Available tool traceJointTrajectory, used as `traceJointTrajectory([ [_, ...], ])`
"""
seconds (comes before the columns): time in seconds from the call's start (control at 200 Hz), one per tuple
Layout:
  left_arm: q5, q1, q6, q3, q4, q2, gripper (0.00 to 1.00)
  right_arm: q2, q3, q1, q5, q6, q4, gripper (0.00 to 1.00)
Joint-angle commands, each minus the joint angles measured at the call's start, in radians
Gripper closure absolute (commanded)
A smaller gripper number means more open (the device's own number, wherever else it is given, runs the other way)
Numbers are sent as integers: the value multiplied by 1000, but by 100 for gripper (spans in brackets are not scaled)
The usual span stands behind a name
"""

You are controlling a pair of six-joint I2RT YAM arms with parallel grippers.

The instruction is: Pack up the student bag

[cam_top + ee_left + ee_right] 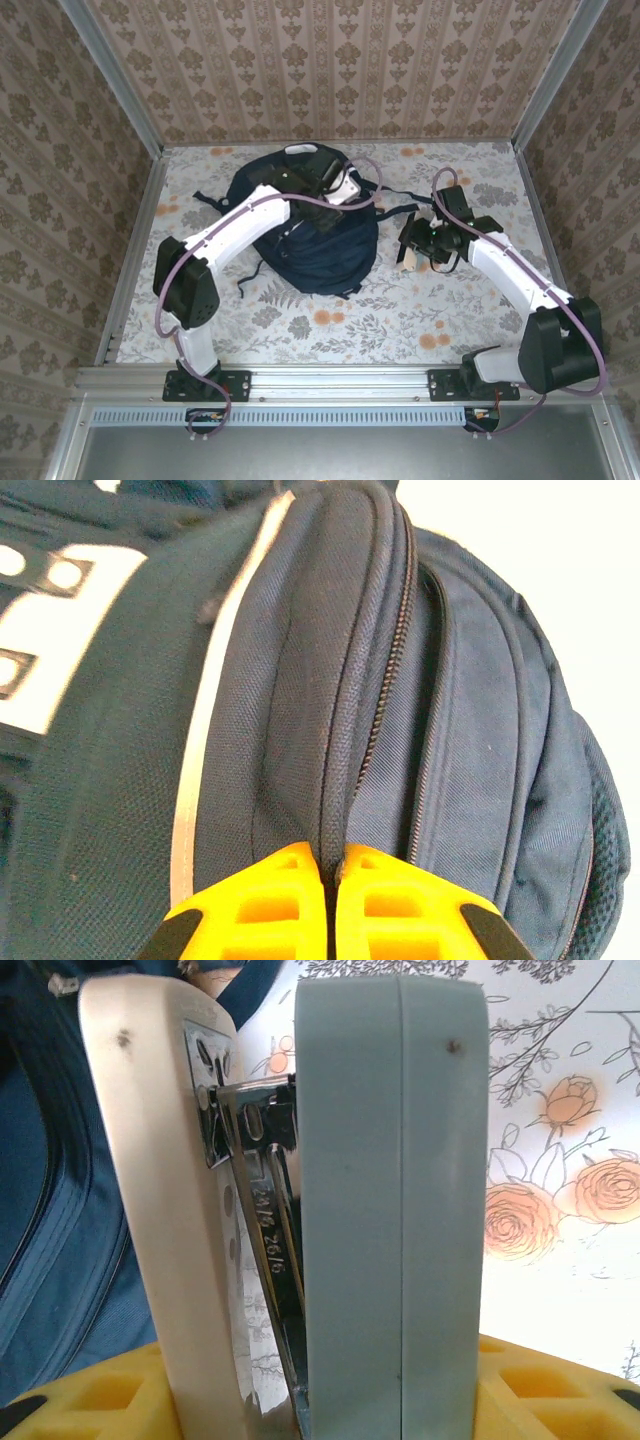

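Note:
The navy student bag (318,252) lies in the middle of the flowered table. My left gripper (335,182) is over the bag's far end. In the left wrist view the yellow fingers (270,905) of the left gripper (333,855) are shut on a ridge of the bag's fabric (300,680), right beside a zipper (388,670). My right gripper (418,248) hovers just right of the bag, shut on a stapler (390,1210) with a cream base, a pale blue-grey top and a metal magazine. The stapler stands upright between the right gripper's (320,1400) jaws, with the bag (50,1220) to its left.
Dark straps (400,208) trail from the bag towards the right arm, and another strap (248,275) lies at its left. Patterned walls close in the table (330,325) on three sides. Bare tabletop lies in front of the bag.

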Motion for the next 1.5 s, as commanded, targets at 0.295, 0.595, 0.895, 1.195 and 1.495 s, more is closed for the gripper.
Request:
traceJointTrajectory([
  [0.295, 91, 5, -206, 231, 142, 36, 96, 54, 132, 111, -261, 198, 196, 44],
  [0.595, 138, 21, -231, 249, 136, 66, 95, 257, 280, 142, -256, 339, 210, 44],
  [0.895, 160, 46, -263, 238, 151, 49, 95, 416, 357, 143, -324, 395, 370, 28],
  [1.195, 179, 67, -279, 228, 157, 49, 95, 347, 232, 142, -382, 411, 480, 26],
  [1.495, 206, 71, -287, 214, 162, 46, 96, 433, 257, 170, -415, 430, 552, 64],
])
